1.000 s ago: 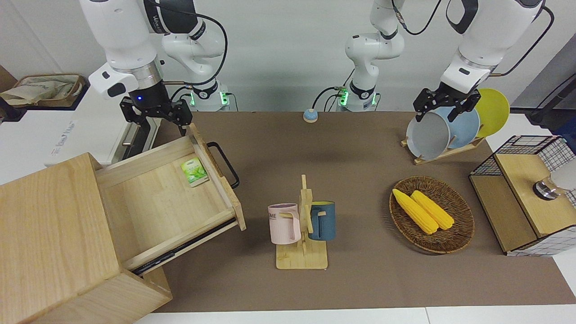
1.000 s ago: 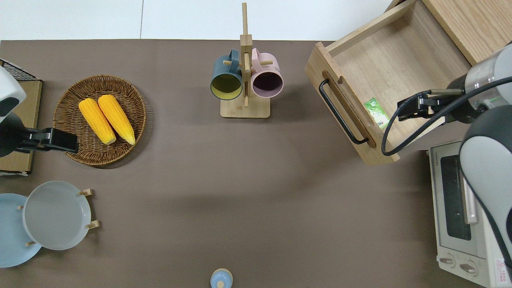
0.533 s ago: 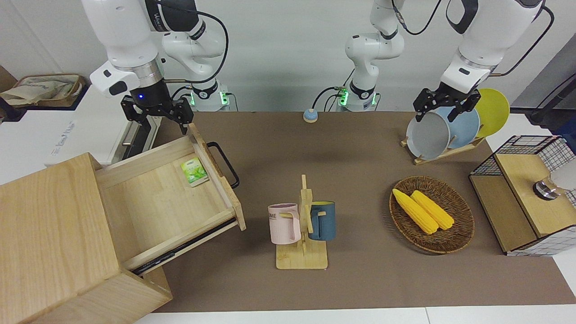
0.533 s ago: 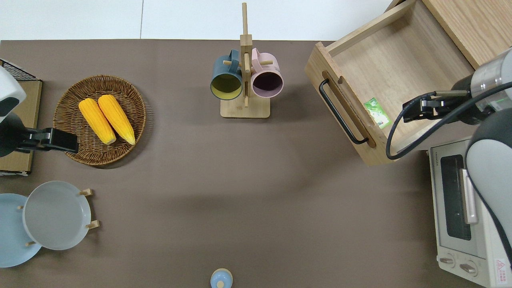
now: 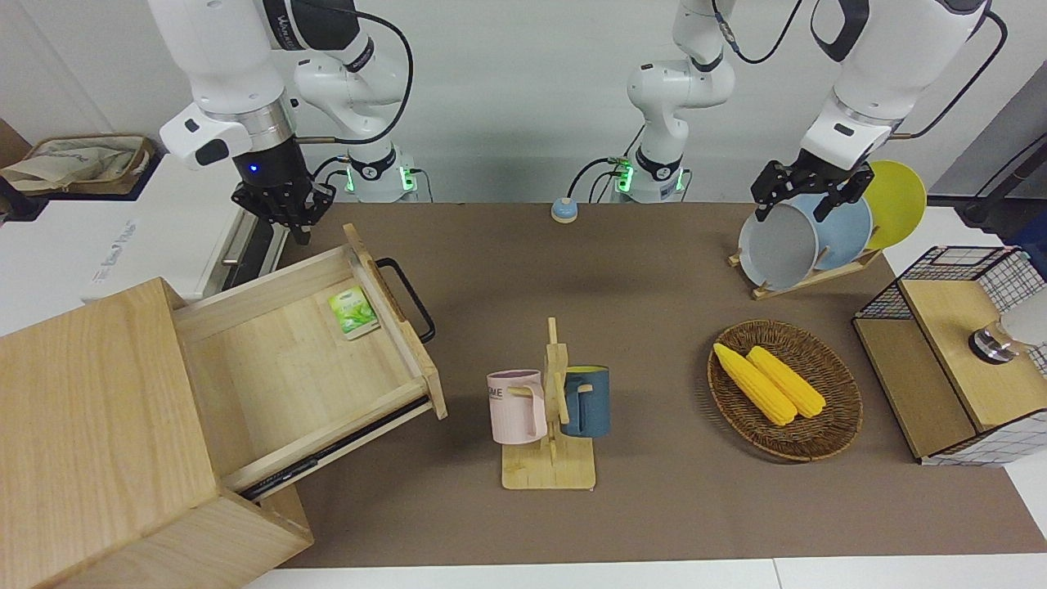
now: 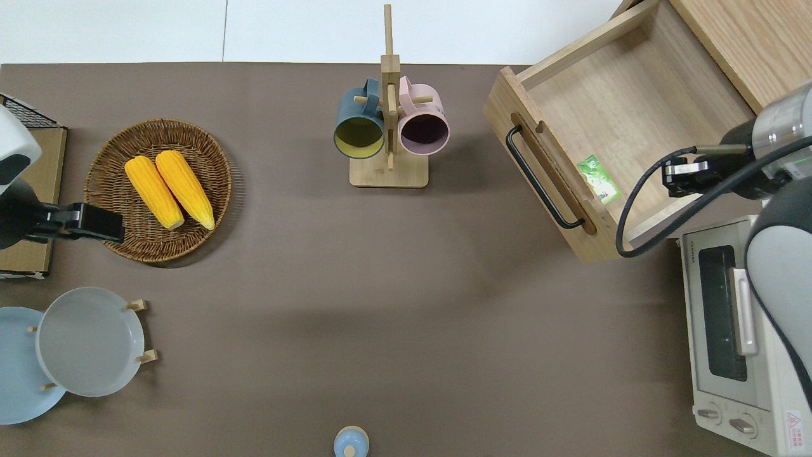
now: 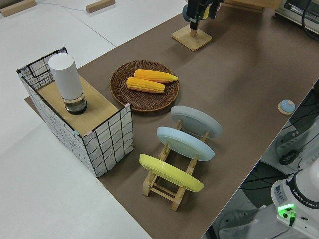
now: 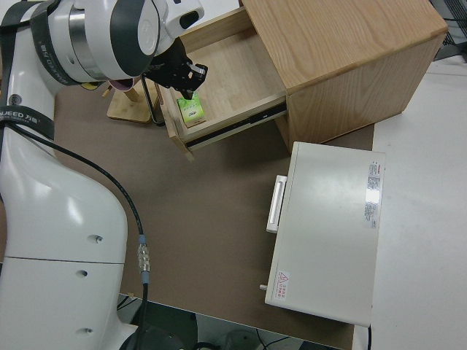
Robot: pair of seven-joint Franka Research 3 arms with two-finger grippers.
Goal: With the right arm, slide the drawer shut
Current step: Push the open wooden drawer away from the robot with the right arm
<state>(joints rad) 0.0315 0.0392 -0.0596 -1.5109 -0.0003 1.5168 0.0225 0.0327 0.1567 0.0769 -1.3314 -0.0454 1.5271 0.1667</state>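
Overhead, the right gripper point(image 6: 671, 179) hangs over the open drawer point(image 6: 625, 108), jaws closed on nothing.

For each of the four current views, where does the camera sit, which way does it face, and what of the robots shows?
Front: across the table, facing the robots; both arms show, right gripper by the open drawer.
Overhead: straight down; both grippers enter at the sides.
Left side: raised at the left arm's end, along the table; a base and a gripper show.
Right side: above the right arm, toward the cabinet.
Shared: front and overhead both show the corn basket.
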